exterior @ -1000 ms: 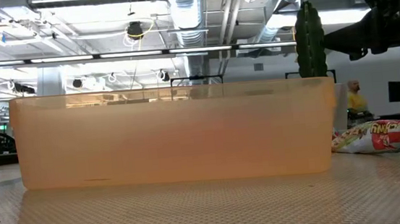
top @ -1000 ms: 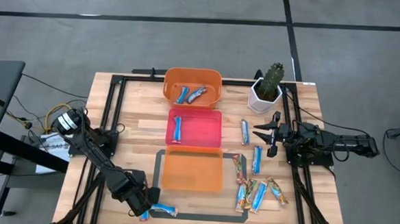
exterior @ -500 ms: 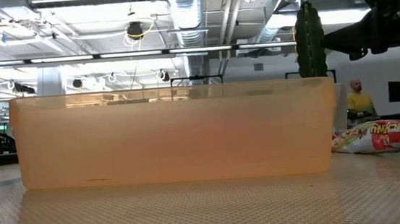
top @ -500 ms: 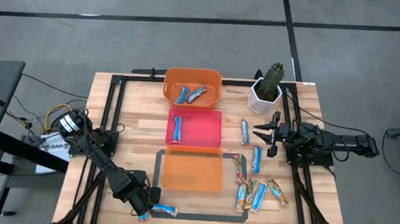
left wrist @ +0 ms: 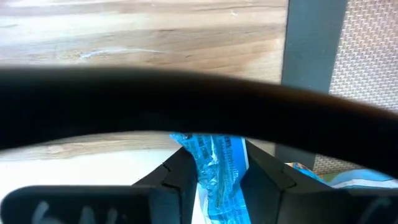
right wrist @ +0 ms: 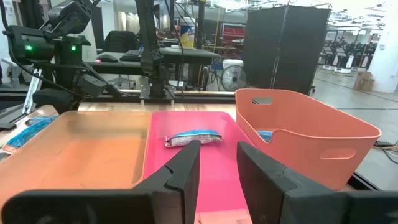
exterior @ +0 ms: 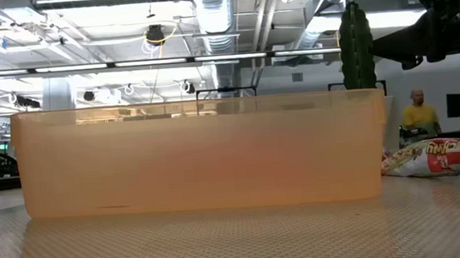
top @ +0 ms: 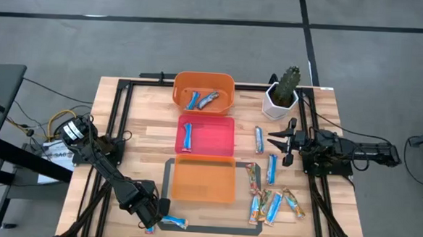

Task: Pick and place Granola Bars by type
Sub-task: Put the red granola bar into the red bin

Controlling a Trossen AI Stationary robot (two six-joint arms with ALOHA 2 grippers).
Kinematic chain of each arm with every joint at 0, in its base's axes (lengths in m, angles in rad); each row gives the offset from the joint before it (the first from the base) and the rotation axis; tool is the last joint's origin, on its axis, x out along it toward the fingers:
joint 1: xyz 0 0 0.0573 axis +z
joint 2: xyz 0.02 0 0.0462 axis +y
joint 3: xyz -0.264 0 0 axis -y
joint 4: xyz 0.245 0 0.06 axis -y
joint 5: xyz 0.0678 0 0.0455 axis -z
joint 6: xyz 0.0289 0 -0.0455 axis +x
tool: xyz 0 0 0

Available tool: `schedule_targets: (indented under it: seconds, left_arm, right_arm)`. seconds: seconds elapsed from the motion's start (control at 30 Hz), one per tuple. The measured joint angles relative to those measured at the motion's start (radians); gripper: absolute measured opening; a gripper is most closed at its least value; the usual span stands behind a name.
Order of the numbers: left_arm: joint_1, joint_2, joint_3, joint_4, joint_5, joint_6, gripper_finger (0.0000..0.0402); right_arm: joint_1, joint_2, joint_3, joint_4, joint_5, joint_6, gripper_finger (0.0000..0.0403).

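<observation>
Your left gripper (top: 153, 221) sits low at the bottom left of the overhead frame, on the wooden slatted table (top: 138, 140), with its jaws narrowed around one end of a blue-and-white foil-wrapped granola bar (top: 172, 222); the wrist view shows that bar (left wrist: 216, 168) pinched between both fingers (left wrist: 177, 177). Your right gripper (top: 278, 141) waits at the right of the frame beside the white-potted cactus (top: 284, 91), jaws partly apart and holding nothing. One blue bar lies in the pink-red rectangular tray (top: 221, 139) at centre, and two bars lie in the deep orange bin (top: 203, 82) above it. The shallow orange tray (top: 201, 182) lies below. The remaining bars are scattered at lower right (top: 269, 201), some blue, some multicoloured.
</observation>
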Motion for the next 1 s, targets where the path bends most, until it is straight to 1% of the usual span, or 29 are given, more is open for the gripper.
schedule_targets:
  seconds: [0.33,0.53,0.63,0.8,1.0]
  left_arm:
    - [0.004,-0.002,0.0,0.018,-0.066,0.028,0.0069]
    - [0.009,-0.009,0.0,0.017,-0.078,0.049,0.0062]
    - [0.009,-0.019,0.0,0.015,-0.103,0.054,0.0061]
    - [0.01,-0.081,0.0,-0.043,-0.166,0.059,0.0061]
    - [0.013,-0.188,0.0,-0.124,-0.284,0.062,0.0061]
  right_arm:
    - [0.0,0.0,0.0,0.0,0.0,0.0,0.0102]
    - [0.0,0.0,0.0,0.0,0.0,0.0,0.0102]
    - [0.0,0.0,0.0,0.0,0.0,0.0,0.0102]
    - [0.0,0.0,0.0,0.0,0.0,0.0,0.0102]
    - [0.0,0.0,0.0,0.0,0.0,0.0,0.0102]
